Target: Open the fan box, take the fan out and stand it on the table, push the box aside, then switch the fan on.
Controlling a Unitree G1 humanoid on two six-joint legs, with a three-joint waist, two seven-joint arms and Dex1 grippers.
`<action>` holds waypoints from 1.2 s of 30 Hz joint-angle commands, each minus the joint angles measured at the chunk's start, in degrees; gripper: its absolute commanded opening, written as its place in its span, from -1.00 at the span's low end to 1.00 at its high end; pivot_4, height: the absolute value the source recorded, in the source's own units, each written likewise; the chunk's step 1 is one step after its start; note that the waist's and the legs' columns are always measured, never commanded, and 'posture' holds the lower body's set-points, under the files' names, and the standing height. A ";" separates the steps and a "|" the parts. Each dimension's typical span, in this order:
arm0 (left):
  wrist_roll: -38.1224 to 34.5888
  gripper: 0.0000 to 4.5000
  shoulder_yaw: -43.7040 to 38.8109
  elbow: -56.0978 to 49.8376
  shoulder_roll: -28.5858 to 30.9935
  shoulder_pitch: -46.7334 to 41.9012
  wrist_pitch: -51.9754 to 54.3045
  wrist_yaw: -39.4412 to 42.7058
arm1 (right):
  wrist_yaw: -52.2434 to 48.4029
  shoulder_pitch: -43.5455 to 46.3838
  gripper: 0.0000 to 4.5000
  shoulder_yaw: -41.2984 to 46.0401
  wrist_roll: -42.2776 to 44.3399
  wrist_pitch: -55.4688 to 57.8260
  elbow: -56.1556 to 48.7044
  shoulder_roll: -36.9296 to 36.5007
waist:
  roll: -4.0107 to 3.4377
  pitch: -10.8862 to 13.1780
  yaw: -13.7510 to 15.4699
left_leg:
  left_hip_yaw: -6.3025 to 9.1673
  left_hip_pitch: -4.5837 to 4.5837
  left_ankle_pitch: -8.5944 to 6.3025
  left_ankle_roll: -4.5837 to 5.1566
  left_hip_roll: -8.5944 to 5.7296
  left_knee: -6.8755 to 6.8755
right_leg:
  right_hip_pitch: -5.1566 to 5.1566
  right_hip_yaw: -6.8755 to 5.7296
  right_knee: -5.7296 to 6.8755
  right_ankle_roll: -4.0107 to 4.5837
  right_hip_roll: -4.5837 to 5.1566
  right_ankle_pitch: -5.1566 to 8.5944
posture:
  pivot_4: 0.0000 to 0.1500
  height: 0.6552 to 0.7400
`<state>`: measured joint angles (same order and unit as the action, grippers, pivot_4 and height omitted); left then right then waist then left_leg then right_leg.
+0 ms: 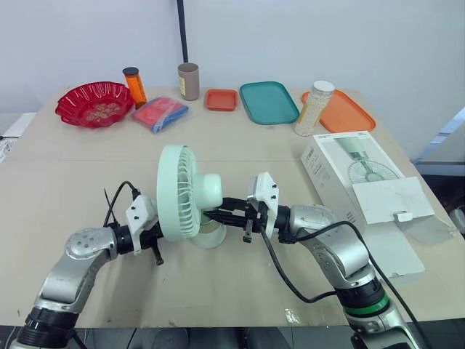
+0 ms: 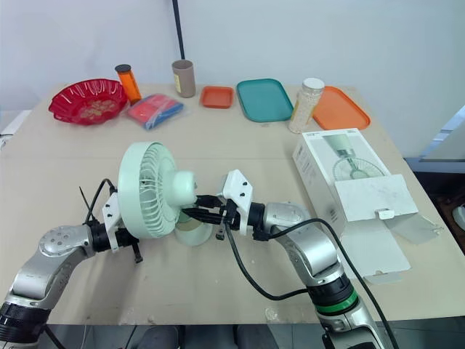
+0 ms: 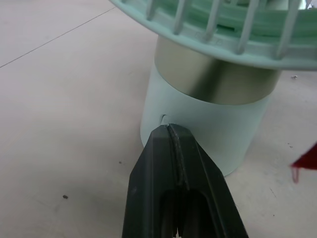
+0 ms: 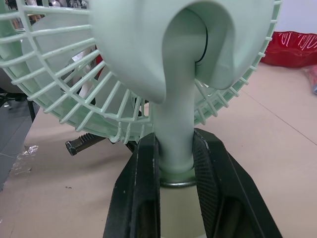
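Fan (image 1: 190, 195) stood upright mid-desk (image 1: 87, 167); opened fan box (image 1: 360, 174) laid aside to its right. Right gripper (image 4: 176, 163): jaws clamped on the fan's stem. Left gripper (image 3: 168, 131): jaws closed, empty, tip set against the base. Only switching on is judged outstanding.

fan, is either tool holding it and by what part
Right tool grips the fan by its neck, above the base. Left tool is shut, holding nothing.

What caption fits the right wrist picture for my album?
The right claw grips the mint-green fan by its neck as it stands on the tan table.
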<state>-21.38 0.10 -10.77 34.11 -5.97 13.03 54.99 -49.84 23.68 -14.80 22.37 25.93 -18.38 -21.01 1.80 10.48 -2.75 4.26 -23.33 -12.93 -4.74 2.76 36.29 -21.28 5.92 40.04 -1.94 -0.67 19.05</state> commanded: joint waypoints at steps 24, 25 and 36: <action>-1.77 -0.98 2.09 -6.83 -1.75 -0.61 2.49 0.40 | 0.27 0.26 -0.74 -1.95 0.05 0.15 -2.71 0.85 | 0.00 0.00 0.00 | 0.05 -0.01 0.00 0.00 -0.01 0.01 | 0.02 -0.03 0.00 0.00 0.01 0.00 | 1.00 1.00; -1.78 -0.98 2.12 -6.92 -1.82 -0.59 2.58 0.41 | 0.33 0.30 -0.74 -1.98 0.03 0.18 -2.68 0.91 | 0.00 0.00 0.01 | 0.05 -0.01 0.00 0.00 -0.01 0.01 | 0.02 -0.03 0.00 0.00 0.01 0.00 | 1.00 1.00; -1.58 -0.98 2.07 -6.93 -2.05 -0.51 2.58 0.29 | 0.49 0.45 -0.74 -2.05 -0.03 0.29 -2.57 1.06 | 0.00 0.00 0.01 | 0.06 -0.01 0.00 0.00 -0.01 0.02 | 0.02 -0.04 0.00 0.00 0.01 0.00 | 1.00 1.00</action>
<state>-21.27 0.04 -12.58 32.80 -6.23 16.42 54.02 -49.50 23.63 -15.32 22.19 26.17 -19.03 -20.76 1.80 10.47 -2.74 4.32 -23.33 -12.94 -4.74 2.74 36.31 -21.26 5.88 40.03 -1.94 -0.66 19.05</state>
